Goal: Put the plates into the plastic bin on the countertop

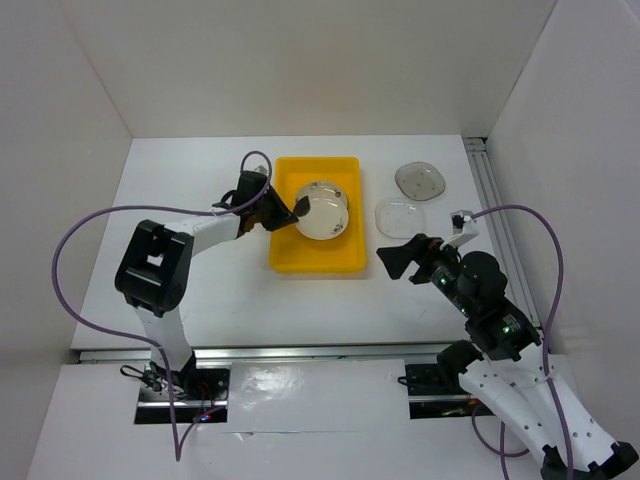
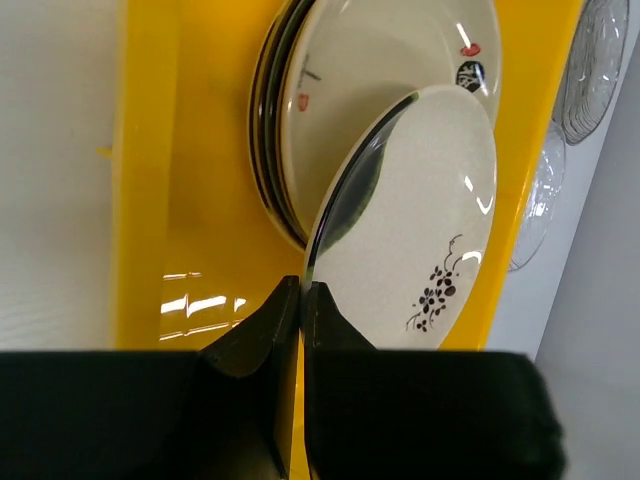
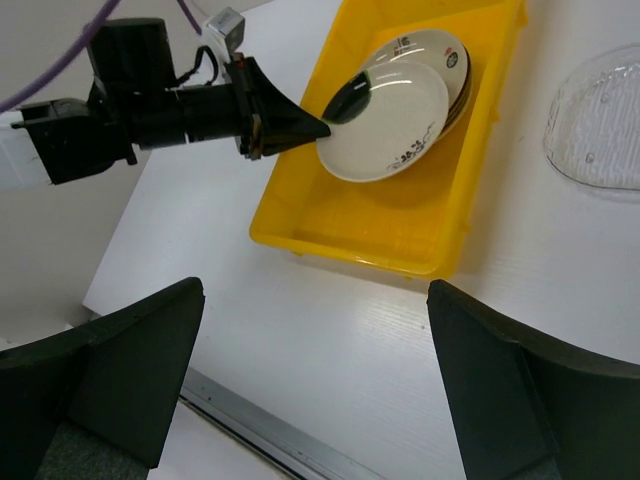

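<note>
Stacked plates (image 2: 272, 150) half-hidden beneath cream plate (image 2: 420, 220) in left claw (image 2: 302, 292)

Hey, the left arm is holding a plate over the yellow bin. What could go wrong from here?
1. The left gripper pinches the cream plate only at its rim, tilted; it may slip and crack against the stack in the yellow bin.
2. Released at that tilt, it might land crooked on the stack.
3. The clear glass plate near the open right gripper is see-through; a poor grab could shove it.
</note>
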Controlling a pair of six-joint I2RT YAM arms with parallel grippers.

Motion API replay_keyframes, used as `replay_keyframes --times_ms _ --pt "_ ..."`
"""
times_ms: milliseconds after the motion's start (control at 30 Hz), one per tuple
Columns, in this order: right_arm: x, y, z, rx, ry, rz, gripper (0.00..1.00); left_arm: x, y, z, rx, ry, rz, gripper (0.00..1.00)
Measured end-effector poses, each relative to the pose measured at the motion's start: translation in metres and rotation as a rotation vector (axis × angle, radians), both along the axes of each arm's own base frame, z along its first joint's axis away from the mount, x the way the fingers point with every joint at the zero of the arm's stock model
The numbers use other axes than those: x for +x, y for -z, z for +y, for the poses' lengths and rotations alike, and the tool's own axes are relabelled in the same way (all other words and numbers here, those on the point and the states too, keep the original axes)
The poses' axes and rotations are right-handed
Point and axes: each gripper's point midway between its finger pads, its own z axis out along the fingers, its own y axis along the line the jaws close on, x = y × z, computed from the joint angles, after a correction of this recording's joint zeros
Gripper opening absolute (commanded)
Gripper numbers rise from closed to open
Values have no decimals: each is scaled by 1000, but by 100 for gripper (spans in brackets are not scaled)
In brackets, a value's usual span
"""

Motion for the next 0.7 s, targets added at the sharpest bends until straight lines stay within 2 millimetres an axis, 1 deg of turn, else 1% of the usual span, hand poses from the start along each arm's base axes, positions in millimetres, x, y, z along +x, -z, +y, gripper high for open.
replay_keyframes --times_ms 33,100,200,300,433,567,633,667,700 --pt "0 2 -1 0 3 0 100 1 0 -1 4 8 -1 0" --pt "-1 9 -2 -7 8 11 100 7 -7 -3 1 17 -21 0" --pt "0 18 -2 -16 11 28 100 20 -27 -8 -17 19 -74 0" --pt "0 23 -2 -19 14 38 100 28 -40 -11 -32 19 -113 0" --pt "2 32 -1 -23 15 62 100 34 -40 -10 -38 17 -116 0" --pt "3 38 0 -26 18 82 100 42 -28 -4 -33 3 -93 0" --pt "3 39 0 -28 19 85 100 43 -21 0 -27 -5 -77 7" --pt "4 40 -1 -30 22 87 100 44 -17 4 -23 -12 -68 21" --pt "4 40 -1 -31 23 88 100 46 -14 7 -20 -16 -62 31"
